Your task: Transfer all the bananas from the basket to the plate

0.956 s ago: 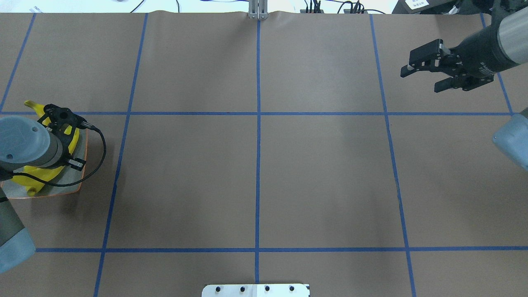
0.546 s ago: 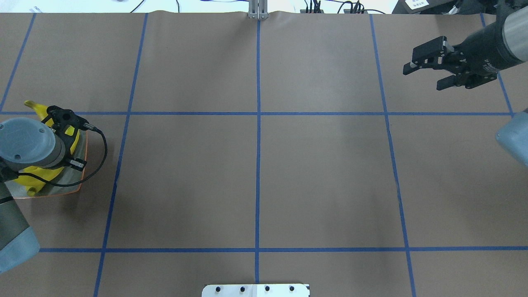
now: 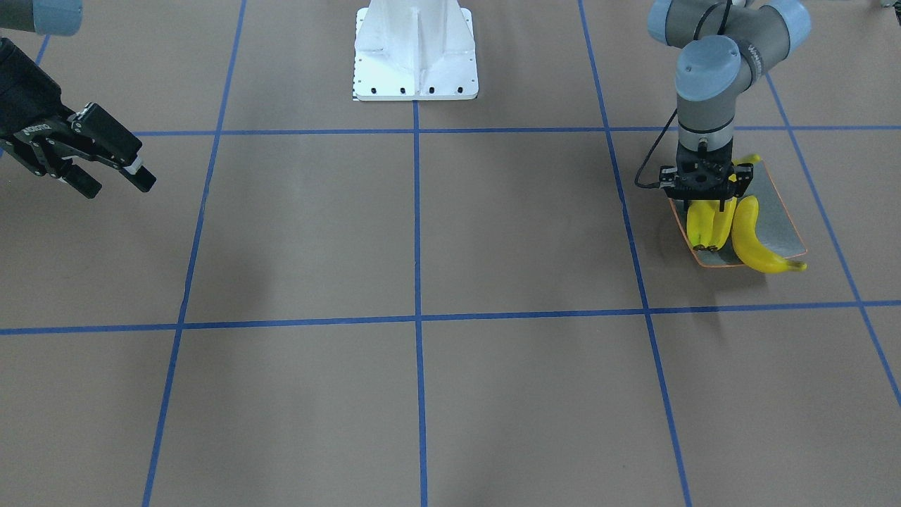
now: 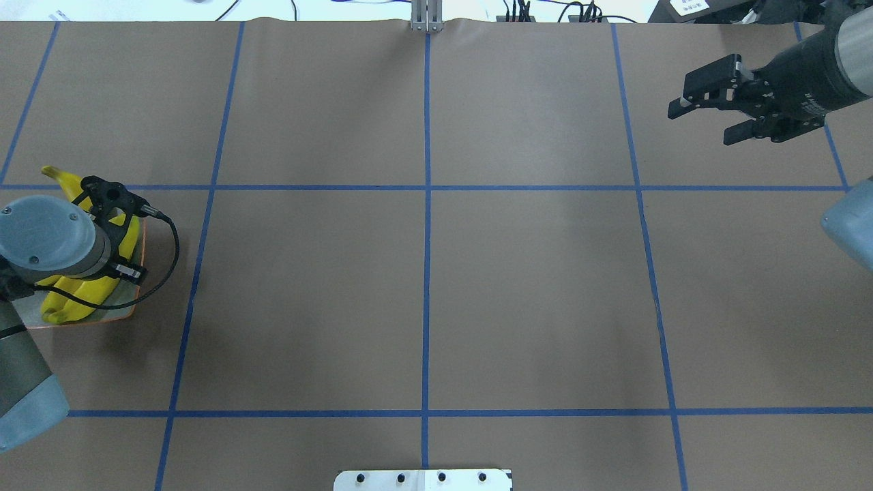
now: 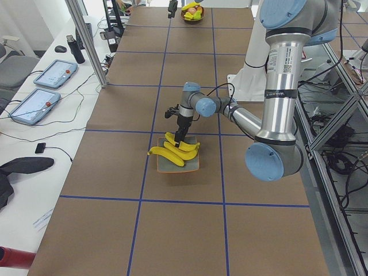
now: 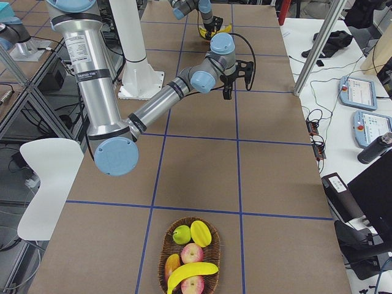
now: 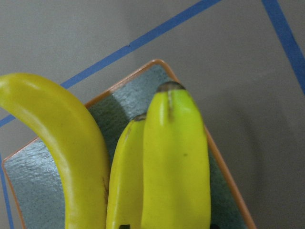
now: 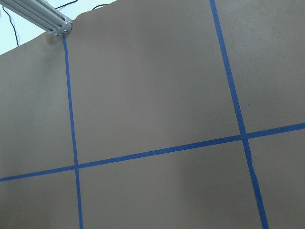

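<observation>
At the worktop's near, left end, the plate is seen with three bananas on it, one overhanging its edge. The left gripper is held upright just above them and appears to be opening around the top banana, which rests on another. The step in hand is judged to be the setting down of this banana. Farther along, the right gripper is held wide and empty over bare worktop. At the far end, the basket is seen with the last banana among other fruit. Next, a full release and a straight lift are called for, so that the pile is not disturbed. The last banana, lying on the right arm's side, is probably best taken by the right gripper.
</observation>
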`<act>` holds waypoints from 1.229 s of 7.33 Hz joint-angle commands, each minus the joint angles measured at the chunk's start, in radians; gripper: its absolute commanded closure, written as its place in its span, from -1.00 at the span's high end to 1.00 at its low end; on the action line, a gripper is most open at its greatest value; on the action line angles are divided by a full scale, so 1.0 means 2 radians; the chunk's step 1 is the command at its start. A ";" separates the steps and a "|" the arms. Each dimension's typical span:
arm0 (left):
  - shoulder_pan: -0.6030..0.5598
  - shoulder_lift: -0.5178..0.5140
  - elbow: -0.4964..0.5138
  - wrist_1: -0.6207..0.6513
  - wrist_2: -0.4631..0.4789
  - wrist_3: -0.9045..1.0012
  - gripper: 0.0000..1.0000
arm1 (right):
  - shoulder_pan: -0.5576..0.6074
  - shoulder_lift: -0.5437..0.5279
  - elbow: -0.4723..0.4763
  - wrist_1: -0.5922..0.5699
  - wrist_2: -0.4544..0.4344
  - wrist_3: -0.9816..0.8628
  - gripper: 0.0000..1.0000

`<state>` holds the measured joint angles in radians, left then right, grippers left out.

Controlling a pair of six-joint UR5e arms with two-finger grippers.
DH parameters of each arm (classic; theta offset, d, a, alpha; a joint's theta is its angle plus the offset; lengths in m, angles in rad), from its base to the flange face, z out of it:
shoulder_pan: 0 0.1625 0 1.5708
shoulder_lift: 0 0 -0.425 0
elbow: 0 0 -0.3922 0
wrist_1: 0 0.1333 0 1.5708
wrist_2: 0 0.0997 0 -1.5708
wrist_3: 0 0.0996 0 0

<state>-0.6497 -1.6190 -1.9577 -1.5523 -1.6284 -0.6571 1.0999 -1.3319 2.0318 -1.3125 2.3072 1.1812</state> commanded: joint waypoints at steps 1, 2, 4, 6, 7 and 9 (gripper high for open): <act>-0.002 0.000 -0.007 0.000 -0.003 0.012 0.97 | 0.000 0.002 0.000 0.000 -0.002 0.001 1.00; -0.004 -0.001 -0.023 0.001 -0.007 0.025 0.97 | 0.000 0.002 0.000 0.000 -0.002 0.001 1.00; -0.032 -0.020 -0.044 0.002 -0.020 0.025 0.97 | 0.006 -0.001 0.001 0.000 0.000 0.000 1.00; -0.059 -0.046 -0.056 0.010 -0.068 0.013 0.97 | 0.024 -0.014 0.003 0.000 0.000 -0.001 1.00; -0.062 -0.065 -0.056 0.011 -0.097 -0.030 0.98 | 0.043 -0.034 0.003 -0.001 0.000 -0.024 1.00; -0.069 -0.098 -0.059 0.011 -0.140 -0.096 0.98 | 0.078 -0.102 0.000 -0.001 -0.004 -0.139 1.00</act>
<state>-0.7744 -1.7768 -2.0709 -1.5315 -1.8514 -0.7774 1.2140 -1.4538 2.0368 -1.3144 2.3055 1.0462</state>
